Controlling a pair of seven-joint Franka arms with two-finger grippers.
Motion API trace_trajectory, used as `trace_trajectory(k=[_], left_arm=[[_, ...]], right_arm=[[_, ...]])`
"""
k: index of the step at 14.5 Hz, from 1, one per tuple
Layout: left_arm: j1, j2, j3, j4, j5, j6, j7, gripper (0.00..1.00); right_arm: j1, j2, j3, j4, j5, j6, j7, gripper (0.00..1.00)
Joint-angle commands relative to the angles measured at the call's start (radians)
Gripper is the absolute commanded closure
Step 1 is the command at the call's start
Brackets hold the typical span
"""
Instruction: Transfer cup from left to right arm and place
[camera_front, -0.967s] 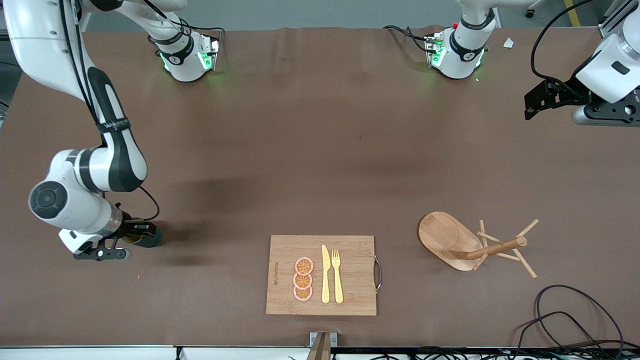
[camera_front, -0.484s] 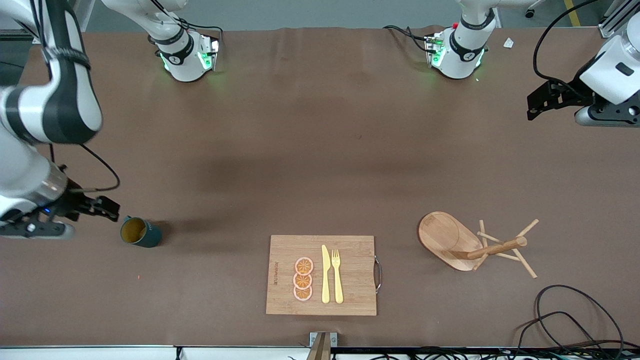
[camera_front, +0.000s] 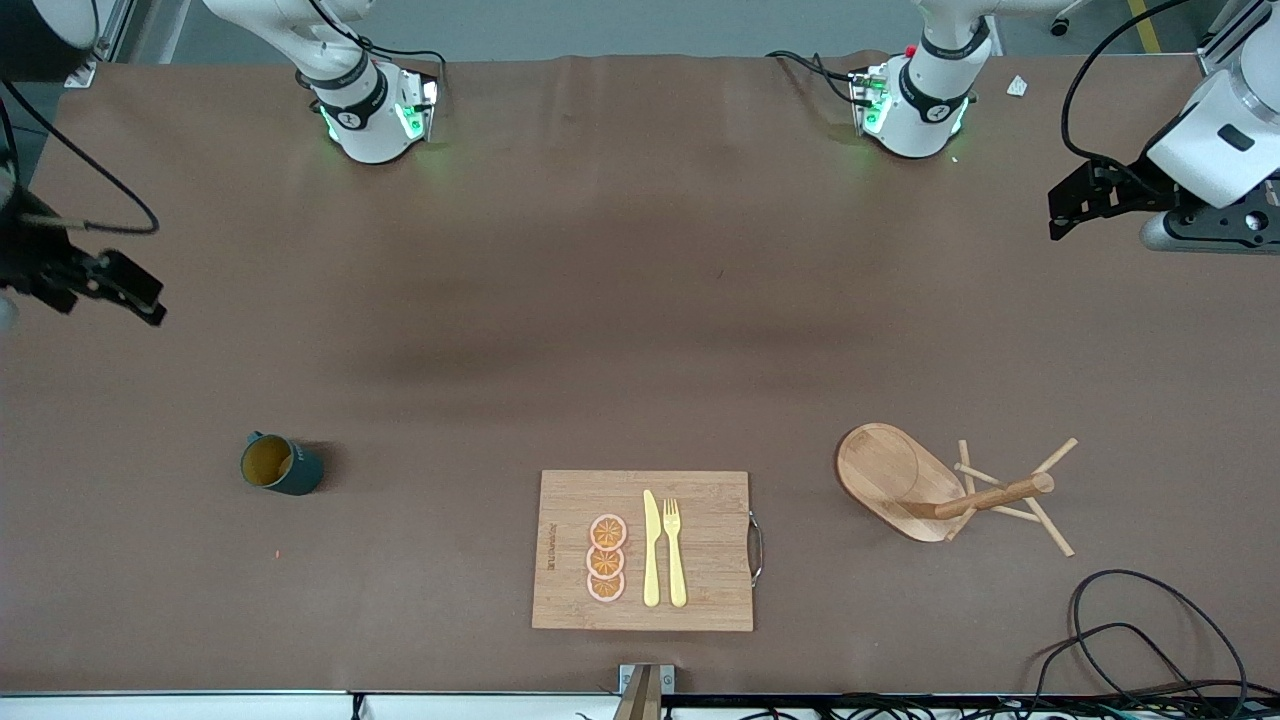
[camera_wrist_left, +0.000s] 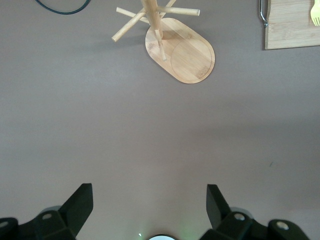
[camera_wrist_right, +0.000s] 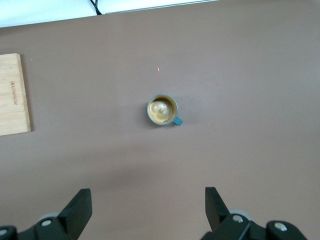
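The cup (camera_front: 280, 466), a dark teal mug with a tan inside, stands upright on the brown table toward the right arm's end. It also shows in the right wrist view (camera_wrist_right: 162, 110), seen from above with its handle to one side. My right gripper (camera_front: 138, 293) is open and empty, up in the air and well apart from the cup; its jaws (camera_wrist_right: 147, 197) stand wide. My left gripper (camera_front: 1065, 205) is open and empty, waiting in the air at the left arm's end of the table; it shows in the left wrist view (camera_wrist_left: 150, 192) over bare table.
A wooden cutting board (camera_front: 700, 560) with orange slices, a yellow knife and a fork lies near the front edge. A wooden mug rack (camera_front: 900, 480) stands upright toward the left arm's end; it also shows in the left wrist view (camera_wrist_left: 185, 50). Black cables (camera_front: 1130, 630) coil nearby.
My right gripper let go of the cup, opened, and rose away from it toward the robots' side. The cup stays where it was set. The left arm barely moved.
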Motion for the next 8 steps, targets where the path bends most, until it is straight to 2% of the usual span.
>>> trace_trajectory(k=[1, 8], left_arm=[[-0.004, -0.01, -0.01, 0.0, 0.022, 0.003, 0.001, 0.0], [-0.002, -0.01, -0.016, 0.001, 0.021, -0.009, -0.001, 0.0]], right_arm=[[-0.01, -0.125, 0.002, -0.138, 0.013, 0.019, 0.018, 0.0], [-0.018, -0.116, -0.002, -0.046, 0.015, -0.005, 0.004, 0.0]])
